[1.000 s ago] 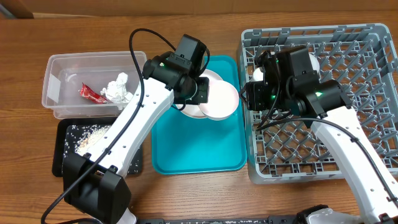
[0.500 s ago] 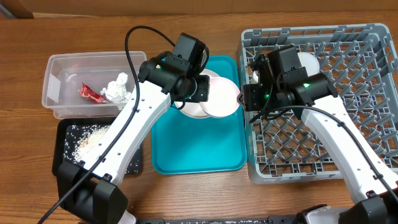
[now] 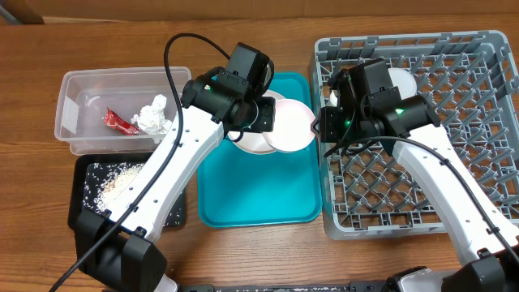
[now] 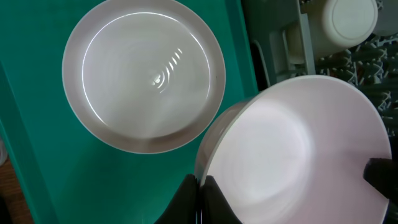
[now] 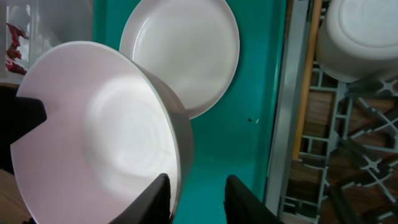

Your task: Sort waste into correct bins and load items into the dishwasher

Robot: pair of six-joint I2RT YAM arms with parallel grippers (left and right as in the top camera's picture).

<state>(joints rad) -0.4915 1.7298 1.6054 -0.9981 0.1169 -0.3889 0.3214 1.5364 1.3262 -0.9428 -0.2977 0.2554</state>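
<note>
My left gripper (image 3: pixel 262 122) (image 4: pixel 200 190) is shut on the rim of a whitish bowl (image 3: pixel 292 127) (image 4: pixel 292 149) and holds it tilted above the teal tray. The pale pink plate (image 3: pixel 258 139) (image 4: pixel 143 74) lies on the tray under it. My right gripper (image 3: pixel 323 130) (image 5: pixel 199 199) is open at the bowl's right rim (image 5: pixel 99 130), with the rim between its fingers, close to the left one. A white cup (image 4: pixel 351 22) (image 5: pixel 360 37) stands upside down in the grey dish rack (image 3: pixel 422 195). A second bowl (image 3: pixel 403 81) shows behind the right arm.
The teal tray (image 3: pixel 259 195) lies between the rack and the bins. The clear tub (image 3: pixel 122 75) holds the red wrapper (image 3: pixel 120 122) and the white tissue (image 3: pixel 154 115). The black tray (image 3: pixel 81 203) holds rice grains (image 3: pixel 122 180). The rack's left wall is beside my right gripper.
My right gripper has moved down slightly at the bowl's rim. The left gripper has raised the bowl slightly.
</note>
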